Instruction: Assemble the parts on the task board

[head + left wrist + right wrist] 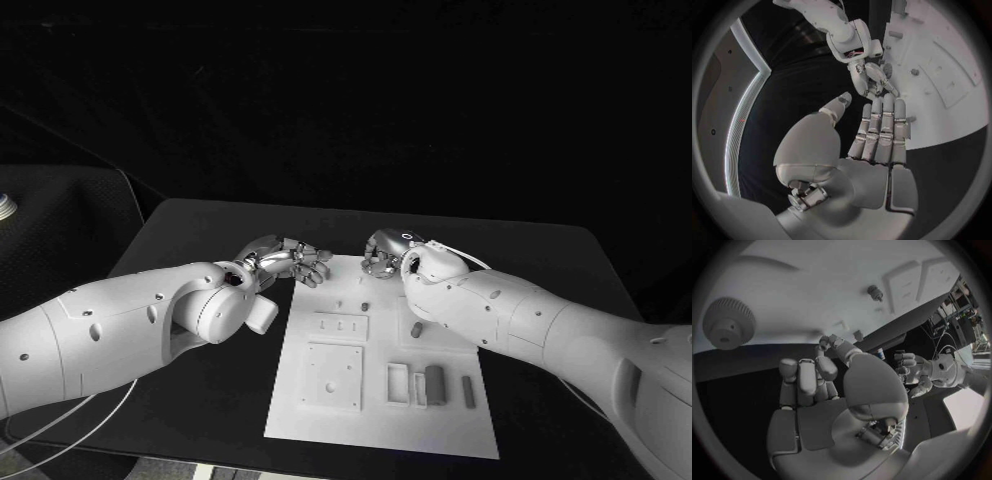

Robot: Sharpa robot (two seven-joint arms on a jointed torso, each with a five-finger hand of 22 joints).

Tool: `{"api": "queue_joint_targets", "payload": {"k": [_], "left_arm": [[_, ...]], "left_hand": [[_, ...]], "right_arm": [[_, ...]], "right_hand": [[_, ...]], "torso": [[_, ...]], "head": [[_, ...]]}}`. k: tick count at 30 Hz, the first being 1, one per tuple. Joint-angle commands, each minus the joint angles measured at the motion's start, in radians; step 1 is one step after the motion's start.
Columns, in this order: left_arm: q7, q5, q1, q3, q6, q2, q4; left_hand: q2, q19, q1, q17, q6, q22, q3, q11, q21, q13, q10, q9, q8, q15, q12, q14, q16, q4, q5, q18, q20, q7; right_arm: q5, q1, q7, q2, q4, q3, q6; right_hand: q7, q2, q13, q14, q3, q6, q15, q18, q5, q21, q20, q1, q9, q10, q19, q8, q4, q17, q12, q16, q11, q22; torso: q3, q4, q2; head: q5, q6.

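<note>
The white task board [378,410] lies in the middle of the table. My left hand [283,259] hovers at the board's far left corner, its fingers [882,125] stretched out side by side, thumb apart, holding nothing. My right hand [385,251] is over the board's far edge with its fingers [807,371] curled in; I see nothing in them. The two hands are close, facing each other. A grey gear [729,325] lies on the board [817,285] near the right hand. A small peg [364,306] stands mid-board. Grey blocks [433,381] sit at the near right.
The board carries raised white plates [333,375] on its near left and a slim grey bar [469,391] near its right edge. My right forearm [534,330] crosses above the board's far right part. Black table [202,230] surrounds the board.
</note>
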Motion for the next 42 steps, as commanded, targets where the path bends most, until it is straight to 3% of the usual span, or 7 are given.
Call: {"api": "queue_joint_targets", "payload": {"k": [1,14,17,22,32,37,42], "left_arm": [[0.006,0.005,0.001,0.001,0.002,0.002,0.002],[0.004,0.005,0.001,0.001,0.0,0.0,0.003],[0.004,0.005,0.001,0.001,-0.001,0.0,0.002],[0.004,0.005,0.001,0.001,-0.001,0.001,0.002],[0.003,0.005,0.001,0.001,0.0,0.003,-0.001],[0.001,0.005,0.001,0.001,0.001,0.005,-0.004],[0.001,0.005,0.001,0.001,0.002,0.006,-0.005]], "left_hand": [[0.001,-0.005,-0.002,0.0,-0.006,0.001,-0.007,0.002,-0.004,0.0,-0.008,-0.001,-0.004,0.0,-0.003,-0.006,-0.006,0.001,0.003,0.007,-0.001,-0.002],[0.001,-0.006,-0.002,0.0,-0.006,0.001,-0.007,0.002,-0.004,0.0,-0.008,-0.001,-0.004,0.0,-0.003,-0.007,-0.007,0.001,0.003,0.007,-0.001,-0.002],[0.001,-0.006,-0.002,0.0,-0.006,0.001,-0.007,0.002,-0.004,0.0,-0.008,-0.001,-0.004,0.0,-0.003,-0.007,-0.007,0.001,0.003,0.007,-0.001,-0.002],[0.001,-0.006,-0.003,0.0,-0.006,0.001,-0.007,0.002,-0.004,0.0,-0.008,-0.001,-0.004,0.0,-0.003,-0.007,-0.007,0.001,0.003,0.007,-0.001,-0.002],[0.002,-0.006,-0.003,0.0,-0.006,0.001,-0.007,0.002,-0.004,0.0,-0.008,-0.001,-0.004,0.0,-0.003,-0.007,-0.007,0.002,0.003,0.007,-0.001,-0.002],[0.002,-0.006,-0.003,0.0,-0.006,0.001,-0.007,0.002,-0.004,0.001,-0.008,-0.001,-0.004,0.0,-0.003,-0.007,-0.007,0.002,0.003,0.007,-0.001,-0.002],[0.002,-0.006,-0.003,0.0,-0.006,0.001,-0.007,0.002,-0.004,0.001,-0.008,-0.001,-0.004,0.0,-0.003,-0.008,-0.007,0.002,0.003,0.007,-0.001,-0.002]], "right_arm": [[0.003,-0.002,0.012,0.003,0.006,-0.001,0.018],[0.004,-0.002,0.02,-0.002,0.024,-0.001,0.011],[0.005,-0.002,0.02,-0.003,0.023,-0.001,0.011],[0.005,-0.002,0.016,-0.002,0.023,-0.001,0.022],[0.005,-0.002,0.006,-0.002,0.01,-0.001,0.019],[0.014,-0.002,0.008,-0.002,0.013,-0.001,0.014],[0.018,-0.002,0.008,-0.003,0.015,-0.001,0.01]], "right_hand": [[-0.001,-0.006,-0.002,-0.007,0.0,-0.009,-0.002,0.019,-0.006,0.067,0.001,-0.001,-0.002,-0.004,-0.005,-0.004,0.005,-0.001,-0.007,-0.005,0.001,-0.001],[-0.002,0.024,-0.003,-0.009,0.02,0.0,-0.002,0.021,-0.004,0.067,0.001,0.014,-0.001,-0.005,-0.007,0.006,0.002,-0.003,-0.007,-0.004,0.002,-0.001],[-0.004,0.041,-0.003,-0.008,0.035,0.01,-0.003,0.022,-0.004,0.068,0.001,0.026,0.0,-0.003,-0.008,0.013,-0.002,-0.004,-0.005,-0.001,0.002,0.0],[-0.004,0.039,-0.003,-0.008,0.043,0.014,-0.003,0.022,-0.009,0.068,0.001,0.033,0.0,-0.002,-0.008,0.015,-0.004,-0.004,-0.004,0.0,0.001,0.0],[0.0,-0.016,-0.005,-0.015,0.053,-0.009,-0.002,0.02,-0.015,0.068,0.002,0.027,-0.006,-0.009,-0.015,0.006,-0.001,-0.006,-0.006,0.0,0.003,0.001],[0.001,-0.049,-0.007,-0.024,0.062,-0.064,0.0,0.018,-0.016,0.067,0.004,0.021,-0.019,-0.017,-0.021,-0.012,0.003,-0.009,-0.01,-0.002,0.007,0.0],[0.005,-0.063,-0.011,-0.033,0.067,-0.123,0.002,0.016,-0.017,0.064,0.005,0.014,-0.031,-0.026,-0.029,-0.023,0.005,-0.013,-0.015,-0.006,0.011,-0.001]], "torso": [[-0.0004,0.0008,0.0],[-0.0005,-0.0001,0.001],[-0.0003,0.0,0.001],[-0.0009,0.0004,0.001],[-0.0012,0.0004,0.003],[-0.0006,-0.0007,0.003],[-0.0006,-0.0002,0.003]], "head": [[0.001,0.0],[0.002,-0.001],[0.002,-0.001],[0.003,-0.001],[0.001,0.0],[0.001,-0.001],[0.001,-0.002]]}}
